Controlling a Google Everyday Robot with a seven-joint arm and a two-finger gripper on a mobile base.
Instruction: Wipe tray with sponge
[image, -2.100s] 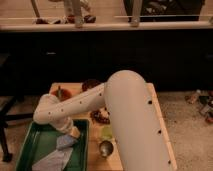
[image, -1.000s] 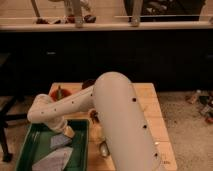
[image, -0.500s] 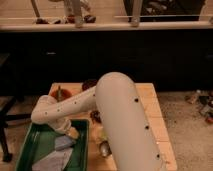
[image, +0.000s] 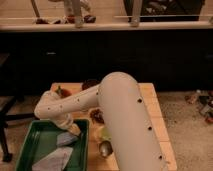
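Observation:
The green tray (image: 31, 142) lies at the lower left, on the front left of the wooden table (image: 150, 100). Two pale grey-blue patches (image: 65, 139) lie inside it; I cannot tell what they are. My white arm reaches from the lower right to an elbow at the left and bends back down to the tray's far right corner. The gripper (image: 73, 129) is low over that corner, with a small tan thing at its tip that may be the sponge. The arm hides much of the table's middle.
On the table behind the arm are a dark bowl (image: 90, 83) and a red and green item (image: 61, 92). A dark reddish item (image: 97, 116) and a shiny metal cup (image: 105, 148) sit right of the tray. A dark wall runs behind.
The arm's elbow swung left and then came slightly back right. The gripper end has shifted a little right along the tray's far right corner.

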